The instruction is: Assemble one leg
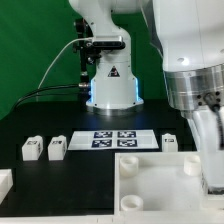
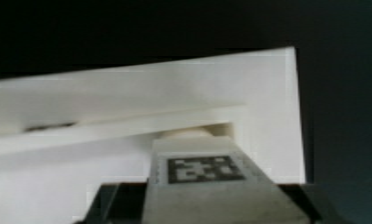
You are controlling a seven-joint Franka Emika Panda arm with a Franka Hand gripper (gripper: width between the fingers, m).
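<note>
A tagged leg [image 2: 201,165] is seen clenched in the gripper [image 2: 197,200] already standing in the panel's corner socket; the socket is judged barely visible past it; a tilted or off-centre fit could jam the leg on the rim.

A white arm base [image 1: 108,60] with smooth rounded shells is seen at the upper middle of the exterior view. A black triangular warning mark sits on its front, above a blue-lit ring. Black cables [image 1: 45,85] trail off leftward. A large white and grey arm segment [image 1: 195,70] fills the right edge.
</note>
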